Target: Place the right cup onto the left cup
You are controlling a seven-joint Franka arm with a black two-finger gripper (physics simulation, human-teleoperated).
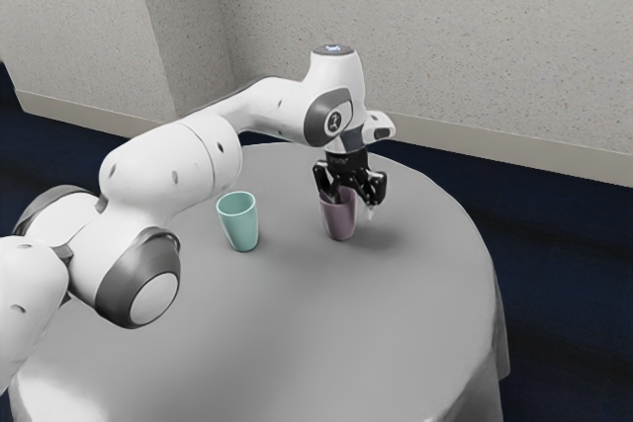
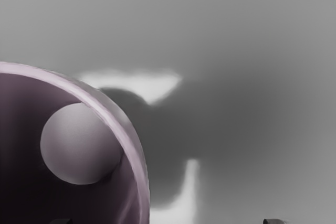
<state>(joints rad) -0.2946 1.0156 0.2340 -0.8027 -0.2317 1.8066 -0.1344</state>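
The purple cup [image 1: 339,220] stands upright on the round grey table [image 1: 307,343], at about one o'clock from the tabletop's middle in the exterior view. All clock directions here take twelve as straight up in that view. The teal cup [image 1: 240,226] is upright too, at nine o'clock from the purple one, a clear stretch of table between them. Neither cup is in or on the other; both mouths face up.

The black gripper [image 1: 354,207] is down at the purple cup's mouth, pointing downward, its fingers wide apart. It straddles the cup's wall on the three o'clock side: one finger [image 1: 335,192] reaches into the mouth, the other [image 1: 377,190] is outside. It has hold of nothing, the wall merely lying between the spread fingers. Whether the inner finger brushes the cup's inside is hard to say from here.

The wrist view looks down past the purple cup's rim [image 2: 125,134] to its pale round bottom [image 2: 81,145]; outside the wall lie shadow and bright patches on the table. The white arm [image 1: 170,167] comes in from eight o'clock. Beyond the table, toward twelve, is a speckled wall [image 1: 475,37].
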